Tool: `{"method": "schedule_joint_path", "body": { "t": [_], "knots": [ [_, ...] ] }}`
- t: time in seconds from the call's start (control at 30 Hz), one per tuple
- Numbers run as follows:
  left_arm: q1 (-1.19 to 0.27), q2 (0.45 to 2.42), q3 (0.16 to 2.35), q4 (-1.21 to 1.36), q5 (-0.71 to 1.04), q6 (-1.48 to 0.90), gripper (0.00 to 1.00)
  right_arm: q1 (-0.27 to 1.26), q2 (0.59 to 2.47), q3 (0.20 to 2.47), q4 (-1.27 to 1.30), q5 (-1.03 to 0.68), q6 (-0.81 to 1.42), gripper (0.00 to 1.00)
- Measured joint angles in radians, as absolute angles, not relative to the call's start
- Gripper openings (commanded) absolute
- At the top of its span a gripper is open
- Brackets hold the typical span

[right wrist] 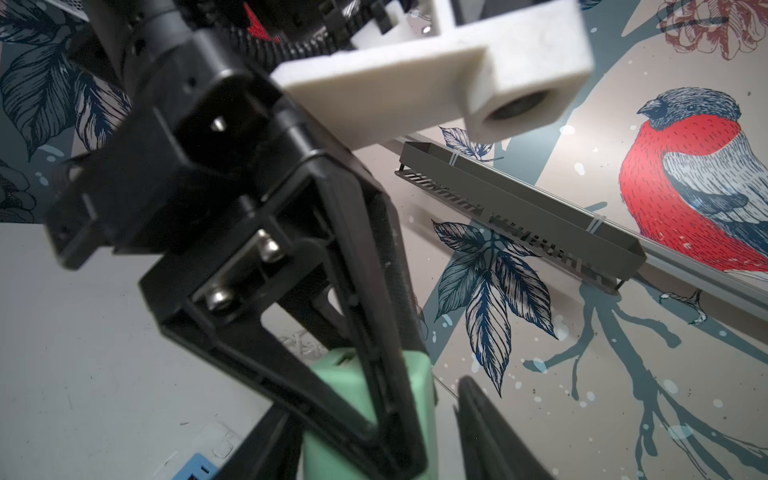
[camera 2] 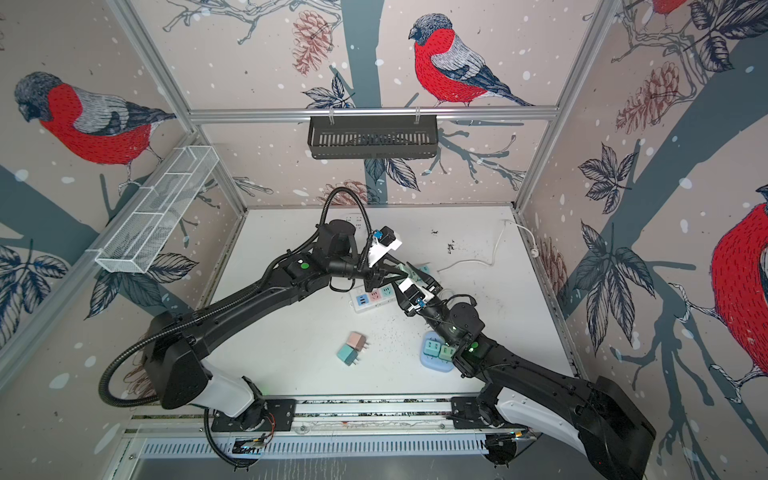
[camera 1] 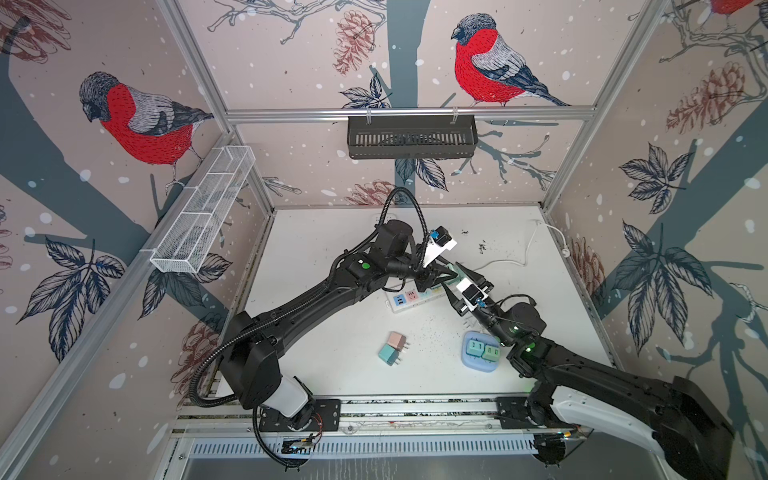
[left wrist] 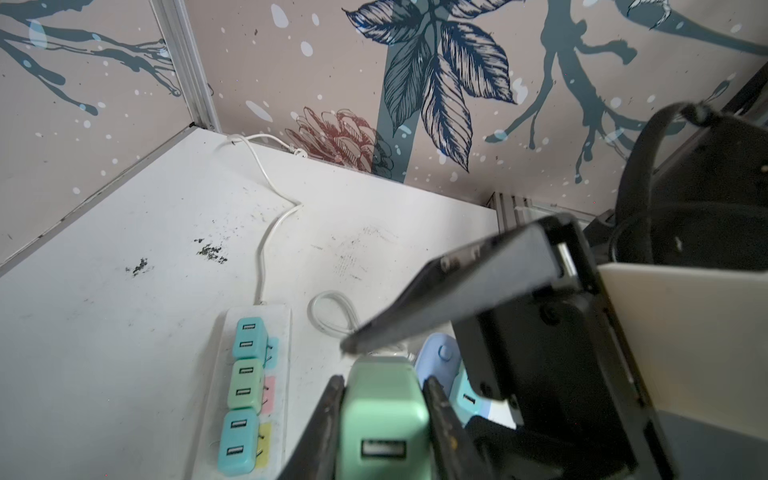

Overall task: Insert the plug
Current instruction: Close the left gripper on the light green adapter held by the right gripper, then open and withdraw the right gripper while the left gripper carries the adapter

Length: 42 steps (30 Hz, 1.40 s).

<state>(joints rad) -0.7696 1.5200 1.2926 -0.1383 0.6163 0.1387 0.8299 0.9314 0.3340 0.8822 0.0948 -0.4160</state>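
Left gripper point(left wrist: 383, 380) is clamped on the plug point(left wrist: 384, 415): a mint-green glossy plastic cube with rounded corners and one USB slot on its face. It's held in the air at the white power strip point(left wrist: 283, 322), over or just beside it, can't tell which. Right gripper point(camera 1: 451, 274) has its black wedge jaws spread either side of the plug; prongs hidden.
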Motion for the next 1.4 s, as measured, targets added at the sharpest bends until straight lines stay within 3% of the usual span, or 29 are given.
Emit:
{"method": "schedule_joint_path", "body": {
  "t": [0.03,0.07,0.37,0.53,0.93,1.4],
  "knots": [
    [-0.77,1.518,1.29,-0.136,0.603,0.14,0.0,0.83,0.925,0.333,0.876,0.106,-0.403,0.98],
    [-0.768,1.514,1.287,-0.136,0.596,0.146,0.0,0.83,0.917,0.332,0.868,0.117,-0.391,1.0],
    [-0.715,1.415,1.176,-0.089,0.421,0.134,0.0,0.807,0.897,0.241,0.887,0.256,-0.292,1.0],
    [-0.716,1.392,1.086,-0.039,0.277,0.183,0.0,0.672,0.861,0.184,0.886,0.295,-0.168,1.0],
    [-0.719,1.605,1.317,-0.204,0.153,0.227,0.0,0.337,0.864,0.059,0.91,0.192,0.137,1.0],
    [-0.719,1.769,1.443,-0.409,0.113,0.263,0.0,0.316,0.906,0.005,1.053,0.125,0.21,1.0]
  ]
}}
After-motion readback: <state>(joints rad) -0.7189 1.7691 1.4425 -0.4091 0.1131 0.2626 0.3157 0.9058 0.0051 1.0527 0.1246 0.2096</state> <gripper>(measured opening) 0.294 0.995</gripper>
